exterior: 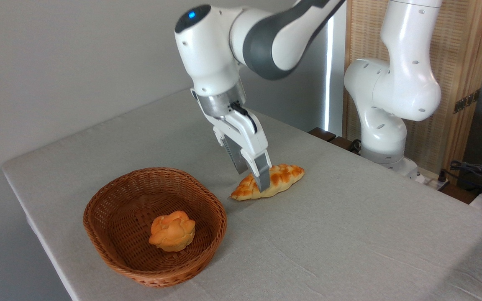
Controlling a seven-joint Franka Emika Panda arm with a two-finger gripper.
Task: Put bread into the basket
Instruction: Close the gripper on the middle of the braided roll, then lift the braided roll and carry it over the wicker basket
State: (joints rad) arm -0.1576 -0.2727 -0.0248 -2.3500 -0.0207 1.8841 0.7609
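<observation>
The bread [283,175], a long braided loaf with golden-brown bumps, lies on the grey tablecloth to the right of the basket. My gripper [252,180] has come down over the loaf's middle-left part. Its fingers [262,177] are apart, one in front of the loaf and one behind it, so it is open and straddles the bread. The loaf still rests on the table. The reddish-brown wicker basket [98,200] stands at the front left of the table, about a hand's width from the loaf's left tip.
A small round orange knotted bun [172,230] lies inside the basket. The arm's white base [385,142] stands at the table's back right. The table's edge runs close by the basket on the left.
</observation>
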